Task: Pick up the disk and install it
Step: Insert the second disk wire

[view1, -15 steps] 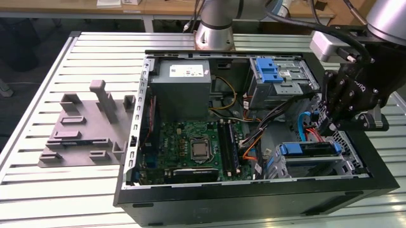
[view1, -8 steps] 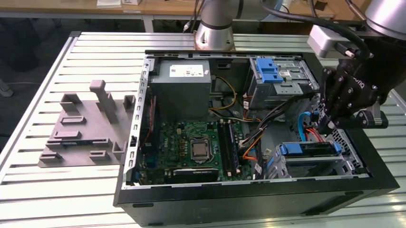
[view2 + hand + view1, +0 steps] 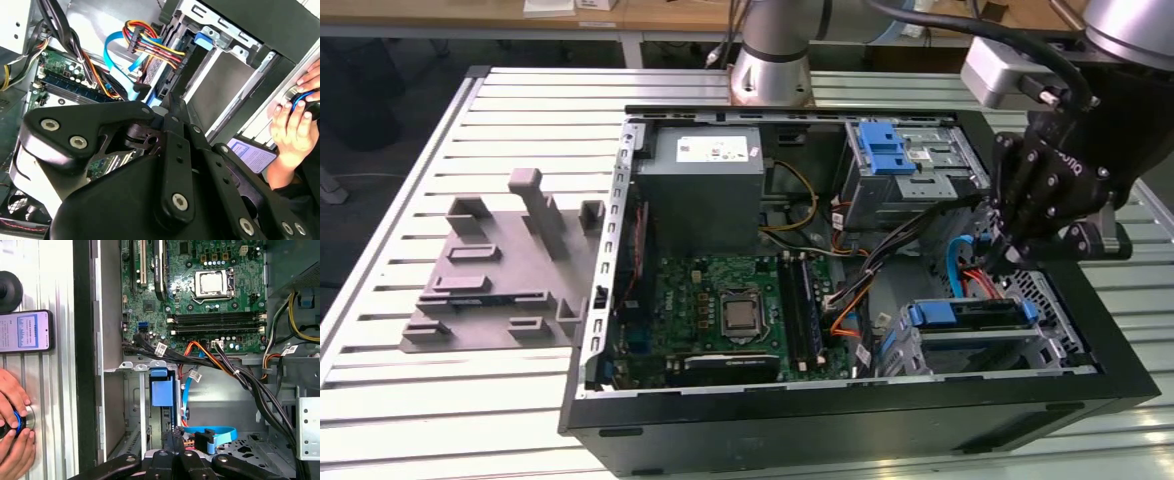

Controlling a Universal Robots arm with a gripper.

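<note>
Exterior view: open PC case [image 3: 854, 400] on slatted table [image 3: 400, 400]. The gripper [image 3: 1007, 262] is down inside the case at about 3 o'clock from the motherboard [image 3: 720, 310], just above the drive cage [image 3: 1047, 320]. The disk [image 3: 963, 313] sits in that cage at about 4 o'clock from the CPU socket, blue bracket end facing the board; can't tell if it's fully seated. Second wrist view: gripper [image 3: 171, 102] jaws look pinched together with nothing seen between them, tip right by the blue SATA cable [image 3: 117, 55] and multicolour power lead [image 3: 150, 45]. A person's hand [image 3: 292, 130] rests on a round button outside the case, beside a phone [image 3: 252, 152]. First wrist view: gripper [image 3: 173, 437] tip is just short of the disk [image 3: 161, 390], which stands edge-on in the cage slot, cables crossing close by. Risks, as judgement: the tip could snag or unplug the loose cables, since they crowd it; an off-axis push could jam the bracket in the cage rails.
</note>
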